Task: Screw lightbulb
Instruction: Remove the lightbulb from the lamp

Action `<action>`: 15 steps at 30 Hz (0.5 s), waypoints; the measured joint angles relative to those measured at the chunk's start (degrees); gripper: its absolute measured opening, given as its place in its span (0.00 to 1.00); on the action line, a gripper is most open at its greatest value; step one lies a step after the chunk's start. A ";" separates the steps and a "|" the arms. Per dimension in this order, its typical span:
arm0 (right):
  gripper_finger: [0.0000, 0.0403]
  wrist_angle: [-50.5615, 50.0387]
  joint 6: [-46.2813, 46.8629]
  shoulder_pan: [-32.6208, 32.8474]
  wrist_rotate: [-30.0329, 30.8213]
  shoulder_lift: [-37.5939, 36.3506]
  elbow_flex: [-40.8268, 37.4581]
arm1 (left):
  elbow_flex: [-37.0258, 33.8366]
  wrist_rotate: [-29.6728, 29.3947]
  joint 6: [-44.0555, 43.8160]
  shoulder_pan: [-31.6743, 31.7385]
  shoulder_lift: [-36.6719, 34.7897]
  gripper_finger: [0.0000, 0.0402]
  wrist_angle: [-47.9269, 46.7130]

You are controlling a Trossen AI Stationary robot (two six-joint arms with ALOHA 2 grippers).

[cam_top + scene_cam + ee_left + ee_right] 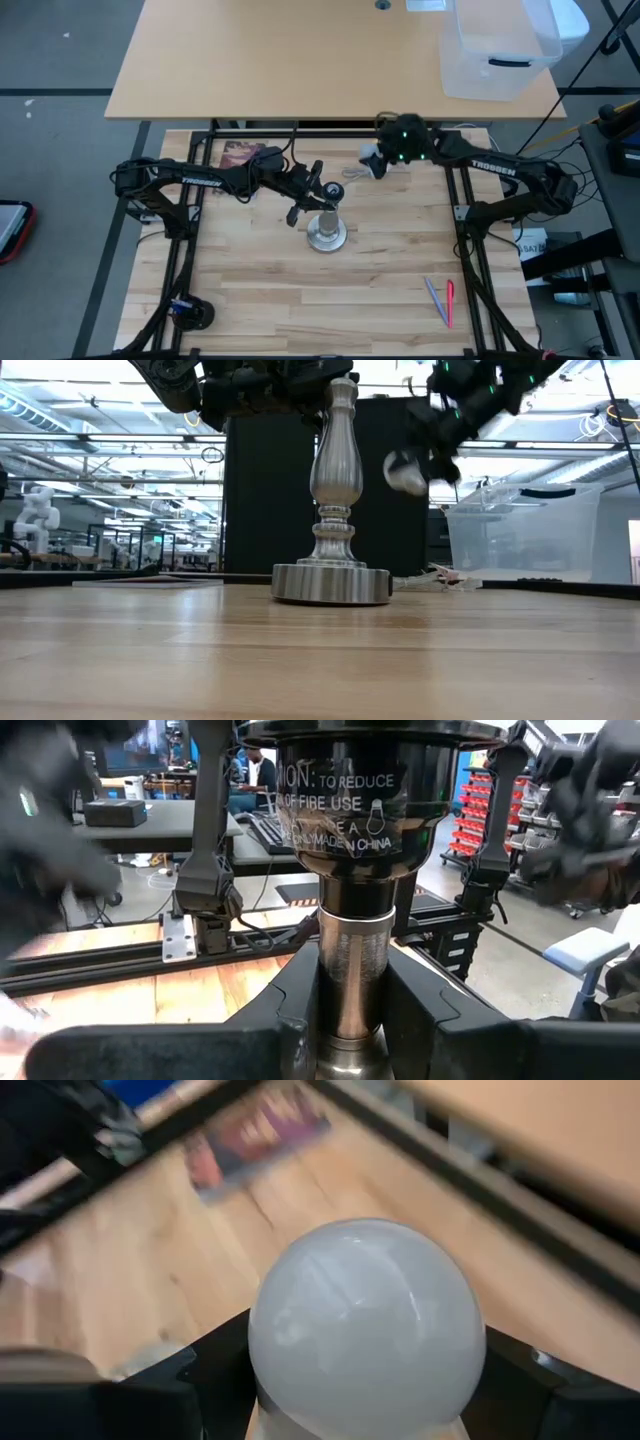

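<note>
Your right pincer (378, 165) is closed around the lightbulb (366, 1325): fragile, slippery glass, so grip gently. The left pincer (350, 1020) clamps the lamp stand (332, 500).

One bulb (372, 160). One lamp stand (326, 232). Two arms, each ending in one hand: left (322, 196), right (378, 160). One clear bin (495, 50). Two pens (441, 300) lying side by side. One printed card (240, 154). One counter (260, 290).
</note>
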 joint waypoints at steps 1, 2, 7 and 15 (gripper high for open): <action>0.66 0.96 1.26 -0.09 -0.01 0.00 -2.36 | 0.00 -0.01 0.00 0.00 0.00 0.18 -0.01; 0.66 2.07 2.57 -0.13 -0.03 0.00 -4.71 | 0.00 -0.01 0.00 0.00 0.00 0.18 0.00; 0.65 7.62 9.55 0.45 -0.29 0.02 -15.15 | 0.00 -0.03 -0.17 0.02 0.02 0.18 0.63; 0.65 17.41 18.89 2.63 -0.17 0.04 -26.60 | -0.02 -0.11 -0.22 0.02 0.02 0.18 1.02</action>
